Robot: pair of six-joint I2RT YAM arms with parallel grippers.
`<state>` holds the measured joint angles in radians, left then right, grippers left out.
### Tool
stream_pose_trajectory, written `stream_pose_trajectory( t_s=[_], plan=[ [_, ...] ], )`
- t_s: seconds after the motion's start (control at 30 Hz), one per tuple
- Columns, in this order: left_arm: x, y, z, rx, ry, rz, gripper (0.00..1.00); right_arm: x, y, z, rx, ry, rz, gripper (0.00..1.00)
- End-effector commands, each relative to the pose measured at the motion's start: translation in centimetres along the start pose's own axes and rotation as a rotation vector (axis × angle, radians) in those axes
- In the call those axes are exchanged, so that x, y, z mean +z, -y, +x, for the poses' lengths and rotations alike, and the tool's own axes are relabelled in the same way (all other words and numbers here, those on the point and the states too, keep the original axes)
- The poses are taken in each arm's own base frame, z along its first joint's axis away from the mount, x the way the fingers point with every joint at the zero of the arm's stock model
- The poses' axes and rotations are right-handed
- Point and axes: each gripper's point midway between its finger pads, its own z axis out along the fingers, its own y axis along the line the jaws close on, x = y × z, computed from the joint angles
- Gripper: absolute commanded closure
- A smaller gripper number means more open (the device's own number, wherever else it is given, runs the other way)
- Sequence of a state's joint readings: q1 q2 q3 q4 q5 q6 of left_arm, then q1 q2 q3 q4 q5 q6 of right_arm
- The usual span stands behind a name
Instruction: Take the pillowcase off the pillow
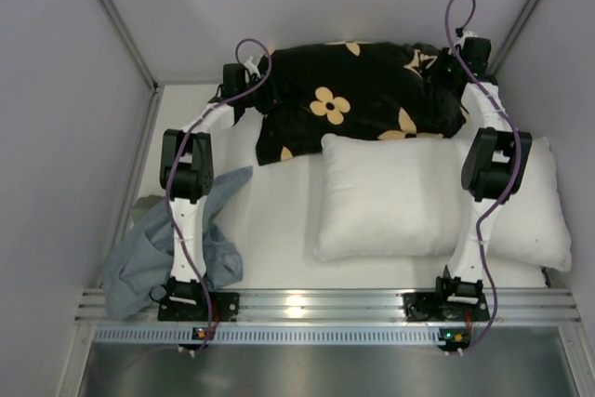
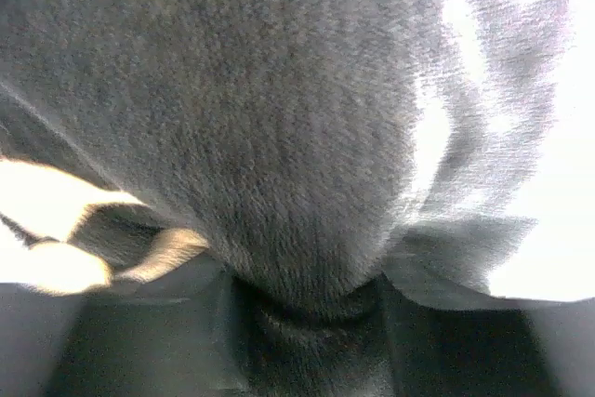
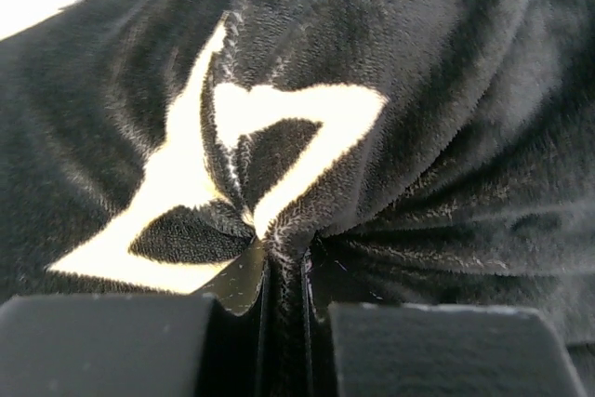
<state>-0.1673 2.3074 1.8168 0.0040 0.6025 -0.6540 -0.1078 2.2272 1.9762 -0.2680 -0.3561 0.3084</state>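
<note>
Pillowcase [image 3: 418,90] smothering left hand [image 2: 307,299], right hand [image 3: 288,290] pinching

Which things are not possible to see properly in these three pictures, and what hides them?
Left wrist view: the blurred pillowcase covers nearly the whole frame around the left claw.
Right wrist view: pillowcase folds pinched in the right claw block everything behind.
Top view: the right arm crosses the right-hand white pillow; the left arm covers part of the blue-grey cloth.
Top view: the pillowcase's inside is hidden by its own fabric.

Black pillowcase [image 1: 372,90], tan flowers; white pillow [image 1: 381,197]; blue-grey cloth [image 1: 139,262].
</note>
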Motion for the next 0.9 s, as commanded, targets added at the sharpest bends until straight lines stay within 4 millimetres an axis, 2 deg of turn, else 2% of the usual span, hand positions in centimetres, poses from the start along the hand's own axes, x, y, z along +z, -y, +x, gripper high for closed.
stream_pose_trajectory(
  t_s=[0.0, 0.03, 0.07, 0.1, 0.13, 0.17, 0.2, 0.23, 0.27, 0.3, 0.33, 0.37, 0.4, 0.47, 0.5, 0.53, 0.57, 0.63, 0.7, 0.73, 0.77, 0.8, 0.83, 0.87],
  plan=[
    [1.6, 4.1, 1.0, 0.02, -0.044, 0.122, 0.63, 0.8, -9.2, 3.9, 0.003, -0.106, -0.334, 1.0],
    [1.3, 3.9, 0.9, 0.017, -0.038, 0.095, 1.0, 0.2, -10.6, 3.3, -0.008, -0.089, -0.378, 1.0],
    [0.6, 3.9, 0.1, 0.018, -0.005, 0.038, 1.0, -1.3, -12.5, 0.8, -0.048, -0.015, -0.436, 1.0],
    [0.1, 3.2, 0.5, 0.01, 0.001, -0.004, 1.0, -2.5, -16.1, 1.2, -0.07, -0.025, -0.541, 1.0],
    [-1.4, 4.6, -0.8, 0.03, 0.048, -0.019, 1.0, -3.7, -18.6, 0.9, -0.098, -0.01, -0.603, 1.0],
    [-2.1, 4.1, -1.7, 0.039, 0.098, -0.081, 1.0, -6.1, -21.1, -0.9, -0.137, 0.042, -0.664, 1.0],
    [-2.7, 3.5, -1.1, 0.029, 0.095, -0.125, 1.0, -7.4, -22.9, -1.5, -0.166, 0.073, -0.714, 1.0],
    [-3.7, 4.9, -1.7, 0.049, 0.119, -0.129, 1.0, -8.5, -24.9, -1.6, -0.187, 0.087, -0.745, 1.0],
    [-3.9, 4.9, -1.9, 0.069, 0.124, -0.151, 1.0, -10.5, -26.5, -2.7, -0.208, 0.121, -0.764, 1.0],
    [-4.1, 4.9, -1.2, 0.065, 0.098, -0.176, 1.0, -11.2, -27.3, -3.2, -0.211, 0.14, -0.759, 1.0],
    [-3.6, 5.8, -1.0, 0.091, 0.084, -0.172, 1.0, -12.2, -28.7, -3.3, -0.221, 0.153, -0.774, 1.0],
    [-3.3, 5.8, -0.6, 0.093, 0.067, -0.182, 1.0, -14.3, -29.9, -4.3, -0.241, 0.192, -0.795, 1.0],
    [-2.9, 5.6, 0.5, 0.085, 0.028, -0.202, 1.0, -15.0, -30.7, -4.3, -0.249, 0.203, -0.81, 1.0],
    [-0.8, 6.0, 2.1, 0.101, -0.02, -0.197, 1.0, -17.6, -33.4, -4.4, -0.28, 0.224, -0.884, 1.0],
    [0.0, 6.4, 3.2, 0.111, -0.039, -0.198, 1.0, -18.6, -34.7, -4.0, -0.302, 0.217, -0.93, 1.0],
    [0.9, 5.9, 4.0, 0.111, -0.052, -0.21, 1.0, -19.6, -36.3, -3.1, -0.319, 0.211, -0.972, 1.0],
    [1.3, 5.9, 4.4, 0.105, -0.057, -0.212, 1.0, -20.9, -37.4, -2.9, -0.345, 0.219, -1.001, 1.0],
    [1.8, 5.5, 4.9, 0.105, -0.056, -0.235, 1.0, -22.9, -40.0, -0.9, -0.391, 0.19, -1.067, 1.0],
    [1.4, 5.3, 4.1, 0.105, -0.024, -0.264, 1.0, -24.1, -41.5, 0.4, -0.407, 0.173, -1.101, 1.0],
    [1.2, 5.6, 3.5, 0.12, -0.009, -0.263, 0.97, -25.1, -43.1, 1.8, -0.425, 0.154, -1.136, 1.0],
    [1.1, 6.8, 2.4, 0.135, 0.007, -0.235, 0.94, -25.5, -43.5, 2.4, -0.448, 0.151, -1.099, 1.0],
    [1.0, 7.4, 1.8, 0.135, 0.009, -0.216, 0.93, -26.6, -45.3, 4.2, -0.47, 0.132, -1.12, 1.0],
    [1.2, 8.1, 2.0, 0.126, -0.017, -0.179, 0.9, -27.6, -46.1, 4.7, -0.509, 0.15, -1.121, 1.0],
    [1.1, 9.6, 1.2, 0.13, -0.015, -0.137, 0.89, -27.5, -46.4, 5.4, -0.506, 0.141, -1.08, 1.0]
  ],
)
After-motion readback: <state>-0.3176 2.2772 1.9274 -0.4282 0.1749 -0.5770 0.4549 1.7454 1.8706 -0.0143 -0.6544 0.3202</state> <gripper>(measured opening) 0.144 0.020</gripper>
